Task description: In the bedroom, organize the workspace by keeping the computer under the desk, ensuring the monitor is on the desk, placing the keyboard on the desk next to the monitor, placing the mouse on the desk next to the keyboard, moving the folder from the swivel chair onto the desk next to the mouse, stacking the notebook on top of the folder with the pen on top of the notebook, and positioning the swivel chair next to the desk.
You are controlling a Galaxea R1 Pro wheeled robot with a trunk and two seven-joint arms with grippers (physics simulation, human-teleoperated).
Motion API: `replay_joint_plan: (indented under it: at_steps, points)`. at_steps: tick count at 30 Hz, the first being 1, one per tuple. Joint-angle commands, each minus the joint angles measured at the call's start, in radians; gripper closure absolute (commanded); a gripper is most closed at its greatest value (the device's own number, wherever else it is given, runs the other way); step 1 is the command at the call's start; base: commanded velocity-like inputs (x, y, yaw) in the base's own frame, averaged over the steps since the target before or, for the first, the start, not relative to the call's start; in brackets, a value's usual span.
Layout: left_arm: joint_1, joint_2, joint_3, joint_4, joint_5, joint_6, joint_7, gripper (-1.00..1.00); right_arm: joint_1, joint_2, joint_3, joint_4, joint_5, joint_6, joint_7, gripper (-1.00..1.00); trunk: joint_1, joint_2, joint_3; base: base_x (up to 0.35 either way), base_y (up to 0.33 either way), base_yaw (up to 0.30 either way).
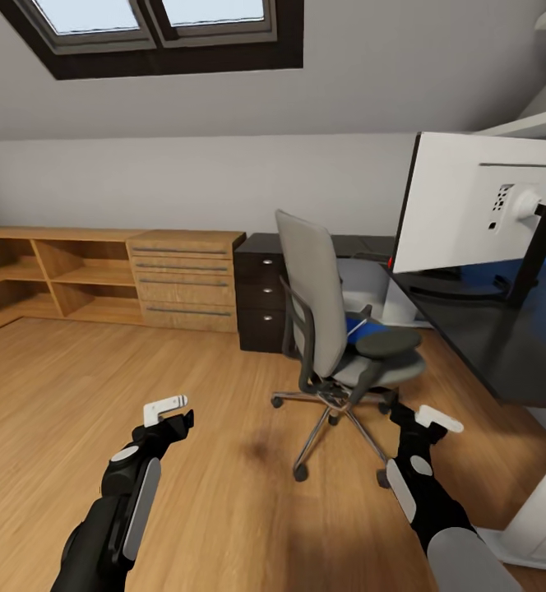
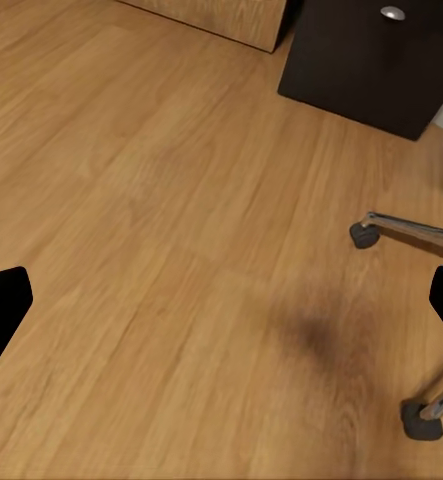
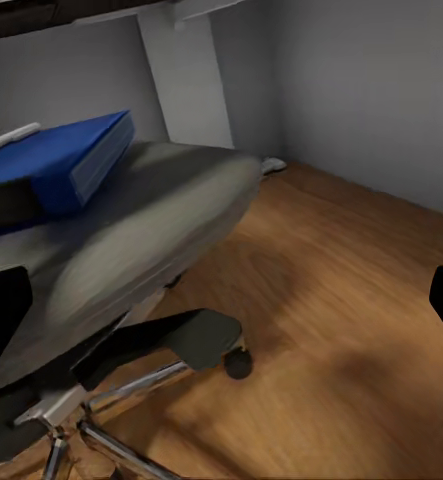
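Note:
The swivel chair (image 1: 322, 321) stands on the wood floor in the middle of the head view, its grey back towards me. On its seat (image 3: 151, 230) lies a blue folder (image 3: 66, 165), also visible past the backrest (image 1: 365, 329). A thin pale pen (image 3: 11, 137) rests on top of the folder. The monitor (image 1: 478, 201) stands on the black desk (image 1: 511, 345) at the right, showing its white back. My left gripper (image 1: 174, 415) hangs open over bare floor. My right gripper (image 1: 421, 413) is open, low beside the chair's base.
Black drawers (image 1: 261, 296) with round knobs stand behind the chair. A light wooden dresser (image 1: 187, 279) and open shelves (image 1: 51, 275) line the far wall. A white desk leg (image 3: 186, 75) rises behind the seat. A pale grey box shape (image 1: 544, 510) sits under the desk's near end.

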State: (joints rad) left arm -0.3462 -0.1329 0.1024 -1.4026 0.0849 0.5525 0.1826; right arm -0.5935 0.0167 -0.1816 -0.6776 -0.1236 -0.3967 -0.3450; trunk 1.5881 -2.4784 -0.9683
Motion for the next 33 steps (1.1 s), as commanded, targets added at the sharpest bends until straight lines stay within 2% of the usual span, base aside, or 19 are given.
replay_joint_plan:
  at_steps: [1,16,25,33]
  points:
    - [-0.001,-0.001,0.000,-0.001,0.009,0.004,0.006,-1.00,-0.001,0.001,-0.001,0.000,-0.008,-0.010,0.004,-1.00,0.000,0.000,-0.001,0.283,-0.083,0.000]
    - [-0.001,-0.001,0.000,0.002,0.009,0.004,0.006,-1.00,0.000,0.002,-0.001,-0.008,-0.005,-0.017,0.005,-1.00,0.000,0.000,-0.001,0.271,-0.164,0.000]
    - [-0.001,-0.001,0.000,0.002,0.008,0.004,0.006,-1.00,-0.001,0.004,0.002,-0.007,-0.003,-0.017,0.003,-1.00,0.000,0.000,-0.001,0.050,-0.045,0.027]
    - [-0.001,0.000,0.000,0.002,0.007,0.004,0.006,-1.00,0.000,0.005,0.003,-0.007,-0.002,-0.017,0.003,-1.00,0.000,0.000,-0.001,0.001,-0.001,0.246]
